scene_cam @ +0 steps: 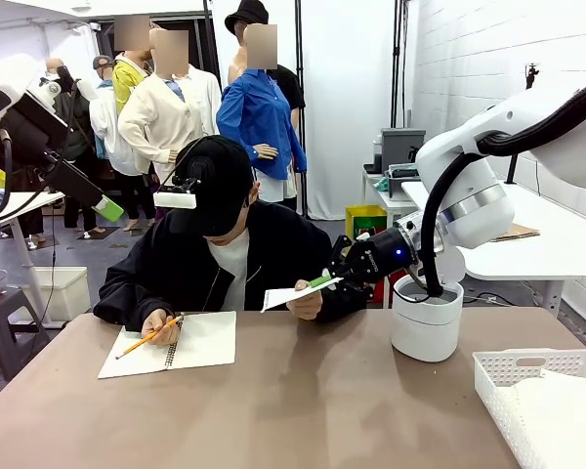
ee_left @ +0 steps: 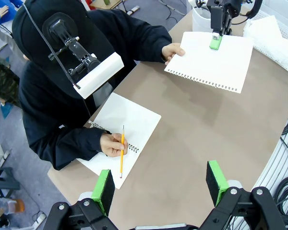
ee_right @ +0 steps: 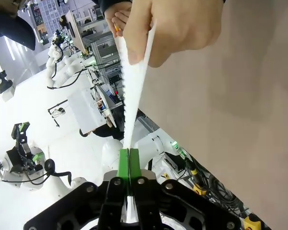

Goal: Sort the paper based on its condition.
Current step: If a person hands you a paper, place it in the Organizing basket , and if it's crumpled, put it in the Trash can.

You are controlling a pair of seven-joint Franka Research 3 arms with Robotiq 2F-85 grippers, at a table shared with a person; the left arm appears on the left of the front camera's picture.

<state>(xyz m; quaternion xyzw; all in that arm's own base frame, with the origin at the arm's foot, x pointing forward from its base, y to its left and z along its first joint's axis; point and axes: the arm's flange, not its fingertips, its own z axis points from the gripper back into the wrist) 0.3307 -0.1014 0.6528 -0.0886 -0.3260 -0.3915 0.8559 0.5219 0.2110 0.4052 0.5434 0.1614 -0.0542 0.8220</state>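
The paper [scene_cam: 289, 293] is a single white sheet held up off the table [scene_cam: 303, 420], a little right of centre in the front view. In the left wrist view it sits at the upper right, lying nearly flat [ee_left: 206, 62], with its row of spiral holes along the lower edge. My right wrist view catches it edge-on [ee_right: 132, 96], a thin white strip running up from the jaws.

My right gripper [scene_cam: 324, 281] is closed on one edge of that sheet, and its green pads [ee_right: 125, 163] are pressed together with the paper between them. The person's hand [scene_cam: 306, 303] pinches an adjacent edge, so the sheet is held from two sides.

My left gripper [ee_left: 159, 184] is along the bottom of the left wrist view, above the table. Its jaws are spread wide with nothing between them.

The person's other hand [ee_left: 114, 143] holds a yellow pencil [ee_left: 122, 153] on an open spiral notebook [ee_left: 129, 120], at centre-left of that view and well apart from the sheet.

In the front view a white cylindrical container [scene_cam: 427, 322] stands on the table right of centre, just below my right arm. A white perforated basket [scene_cam: 527, 386] sits at the lower right corner. Something white lies in it, but I cannot tell what.
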